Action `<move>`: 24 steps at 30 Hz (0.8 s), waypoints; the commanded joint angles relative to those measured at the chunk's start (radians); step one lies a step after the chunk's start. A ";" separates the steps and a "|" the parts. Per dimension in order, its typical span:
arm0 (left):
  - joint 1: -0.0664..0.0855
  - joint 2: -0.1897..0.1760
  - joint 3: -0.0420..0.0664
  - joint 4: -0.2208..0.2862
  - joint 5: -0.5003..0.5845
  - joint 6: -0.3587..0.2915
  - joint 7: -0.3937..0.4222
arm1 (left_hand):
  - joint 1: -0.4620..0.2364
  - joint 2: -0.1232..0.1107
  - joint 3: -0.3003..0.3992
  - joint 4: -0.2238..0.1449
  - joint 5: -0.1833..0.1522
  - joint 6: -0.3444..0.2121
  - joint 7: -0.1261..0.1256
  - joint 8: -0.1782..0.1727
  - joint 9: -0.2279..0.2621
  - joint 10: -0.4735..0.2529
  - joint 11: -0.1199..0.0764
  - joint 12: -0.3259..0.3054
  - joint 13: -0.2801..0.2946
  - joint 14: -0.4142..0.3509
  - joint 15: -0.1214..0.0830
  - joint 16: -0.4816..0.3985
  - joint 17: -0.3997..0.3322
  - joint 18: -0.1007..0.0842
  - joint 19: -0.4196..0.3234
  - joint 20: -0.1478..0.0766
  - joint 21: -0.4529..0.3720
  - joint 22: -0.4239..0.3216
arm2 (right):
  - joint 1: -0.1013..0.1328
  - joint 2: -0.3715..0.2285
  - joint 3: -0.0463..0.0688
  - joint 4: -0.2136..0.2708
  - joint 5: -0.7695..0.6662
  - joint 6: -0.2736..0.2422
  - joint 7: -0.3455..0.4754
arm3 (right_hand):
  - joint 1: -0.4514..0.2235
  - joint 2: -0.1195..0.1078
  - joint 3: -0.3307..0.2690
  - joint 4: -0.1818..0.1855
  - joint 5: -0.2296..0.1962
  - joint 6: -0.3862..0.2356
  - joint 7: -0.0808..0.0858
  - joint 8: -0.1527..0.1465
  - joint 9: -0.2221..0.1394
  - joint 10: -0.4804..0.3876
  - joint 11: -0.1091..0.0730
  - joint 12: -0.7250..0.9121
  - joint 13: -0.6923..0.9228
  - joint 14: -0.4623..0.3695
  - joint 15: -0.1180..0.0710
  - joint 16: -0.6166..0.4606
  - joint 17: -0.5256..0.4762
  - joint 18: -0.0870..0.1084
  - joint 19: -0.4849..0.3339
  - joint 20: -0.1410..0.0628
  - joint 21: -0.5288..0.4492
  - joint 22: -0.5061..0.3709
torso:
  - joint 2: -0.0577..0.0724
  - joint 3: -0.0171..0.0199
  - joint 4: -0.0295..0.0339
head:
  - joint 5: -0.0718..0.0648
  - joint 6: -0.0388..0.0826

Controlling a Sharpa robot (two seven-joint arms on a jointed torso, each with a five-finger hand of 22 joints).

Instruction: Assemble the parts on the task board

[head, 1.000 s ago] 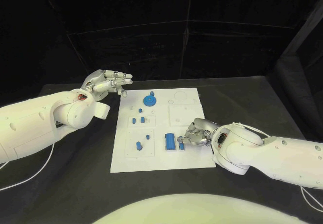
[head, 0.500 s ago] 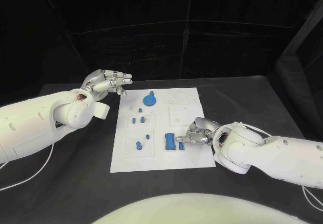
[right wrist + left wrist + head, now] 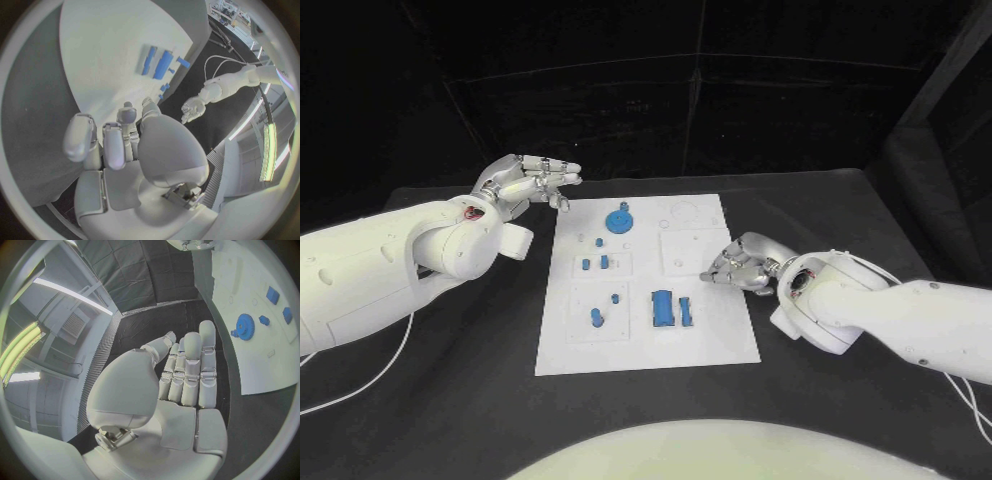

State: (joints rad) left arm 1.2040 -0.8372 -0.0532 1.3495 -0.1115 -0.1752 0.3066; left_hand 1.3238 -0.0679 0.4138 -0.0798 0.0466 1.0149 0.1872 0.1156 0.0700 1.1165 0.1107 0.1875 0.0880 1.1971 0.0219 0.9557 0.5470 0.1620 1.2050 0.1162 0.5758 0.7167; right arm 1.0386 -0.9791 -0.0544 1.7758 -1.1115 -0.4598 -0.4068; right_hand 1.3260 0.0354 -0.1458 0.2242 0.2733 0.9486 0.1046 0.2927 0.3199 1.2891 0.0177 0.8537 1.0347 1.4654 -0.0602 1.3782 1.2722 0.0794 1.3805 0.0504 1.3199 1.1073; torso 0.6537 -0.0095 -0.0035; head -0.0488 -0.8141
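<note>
No text, label, brand, number or sign can be read anywhere, not even on the flat white rectangular task board [image 3: 651,290].

We are in a robot test lab. A black table [image 3: 473,400] stands in front of black curtains [image 3: 675,100], like a little stage. Long bright lamps [image 3: 19,347] hang on the ceiling, and a white task board [image 3: 711,345] with small blue parts [image 3: 671,308] waits on the table.
</note>
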 commanded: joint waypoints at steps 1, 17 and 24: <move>0.001 0.004 0.001 -0.004 0.092 -0.001 0.013 | -0.011 0.007 -0.008 0.005 0.003 -0.007 0.000 0.006 -0.001 -0.006 0.001 0.008 0.002 -0.009 0.003 0.001 -0.003 0.019 -0.007 0.006 -0.008 -0.002 | 0.031 0.004 0.002 -0.046 0.325 -0.096 0.297 | 0.032 0.001 -0.005 -0.014 0.005 -0.018 0.005 -0.015 -0.004 -0.084 0.007 -0.181 -0.133 0.009 0.011 -0.085 -0.104 0.037 -0.061 0.005 -0.088 -0.135 | -0.016 -0.0024 0.0008 | 0.001 0.003; -0.007 0.038 0.000 -0.075 0.261 -0.059 0.092 | -0.033 0.010 -0.060 0.045 0.004 -0.034 -0.009 -0.005 -0.004 -0.039 0.031 -0.052 -0.025 -0.264 0.086 -0.509 -0.247 -0.003 -0.342 0.082 -0.336 -0.216 | 0.113 0.160 0.003 -0.415 0.873 0.008 0.735 | 0.205 0.019 -0.002 -0.024 -0.045 -0.016 0.067 -0.154 -0.102 -0.204 0.106 -0.736 -0.730 -0.370 0.136 -1.104 -0.884 0.097 -0.407 0.125 -0.903 -0.870 | -0.072 -0.0146 -0.0020 | 0.000 0.065; -0.013 0.069 0.000 -0.115 0.278 -0.097 0.128 | -0.025 0.015 -0.092 0.047 0.002 -0.052 -0.027 -0.037 -0.005 -0.096 0.057 -0.120 -0.026 -0.335 0.118 -0.689 -0.342 0.004 -0.468 0.145 -0.469 -0.329 | 0.116 0.246 0.003 -0.526 0.908 0.063 0.787 | 0.202 0.028 -0.006 -0.050 -0.060 0.011 0.080 -0.225 -0.171 -0.191 0.124 -0.785 -0.905 -0.347 0.165 -1.274 -1.052 0.104 -0.361 0.165 -1.088 -0.999 | -0.072 -0.0118 -0.0044 | 0.005 0.120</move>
State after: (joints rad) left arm 1.1902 -0.7731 -0.0535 1.2375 0.1303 -0.2376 0.3797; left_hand 1.2954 -0.0565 0.3253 -0.0332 0.0533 0.9679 0.1619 0.0812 0.0660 1.0260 0.1680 0.0721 0.0633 0.8664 0.1413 0.2766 0.2107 0.1617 0.7462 0.2603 0.1131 0.3937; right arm 1.1522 -0.7374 -0.0520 1.2598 -0.2682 -0.4549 0.3020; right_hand 1.5263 0.0556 -0.1506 0.1793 0.2187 0.9545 0.1832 0.0710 0.1527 1.0988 0.1361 0.0725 0.1386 1.1116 0.1072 0.1113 0.2283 0.1713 1.0145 0.2151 0.2407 0.1146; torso 0.5859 -0.0218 -0.0066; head -0.0458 -0.7049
